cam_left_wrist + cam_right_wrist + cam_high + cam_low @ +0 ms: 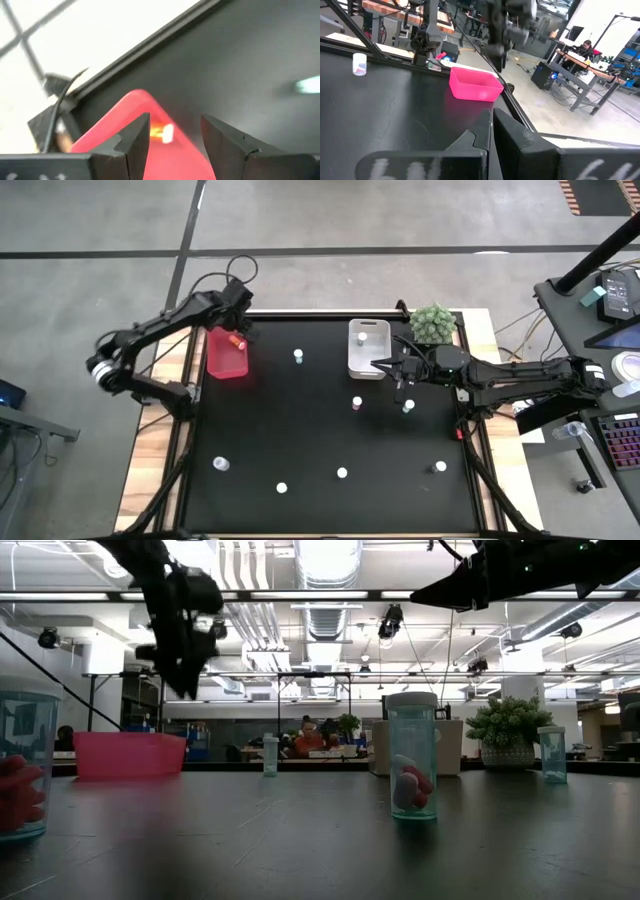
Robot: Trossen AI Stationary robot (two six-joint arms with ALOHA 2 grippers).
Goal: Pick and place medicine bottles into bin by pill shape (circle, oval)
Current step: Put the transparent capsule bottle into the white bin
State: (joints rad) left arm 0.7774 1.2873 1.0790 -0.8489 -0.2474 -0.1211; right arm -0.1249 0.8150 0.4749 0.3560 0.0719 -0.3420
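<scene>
— Pincer check first: how do yours stand?

— Left pincer (237,323) hangs over the far end of the red bin (227,353), fingers (134,142) parted with a clear gap and nothing between them. Through that gap, in the left wrist view, I see an orange bottle (161,132) lying on its side inside the bin.

— And the right one?

— Right pincer (378,364) is closed tight on nothing, its fingers pressed together. It hovers above the table (300,420), at the near right edge of the white bin (367,348).

— Anything in the white bin?

— One bottle (361,337) stands in its far half.

— Where are the rest?

— Spread over the table. One (298,356) stands between the two bins. Two stand just in front of the white bin: a pinkish one (357,403) and, to its right, one (408,407) beneath my right arm. Four more sit along the near side: one (221,465) at the left, two (282,488) (342,473) near the middle, and one (440,467) at the right.

— Can you read the pill shapes?

— Only in the low view, where the bottle (412,756) right of the middle shows rounded pink and pale pills; circle or oval I cannot tell.

— What else is there?

— Just the plant (433,322) at the far right corner, beside the white bin.
</scene>
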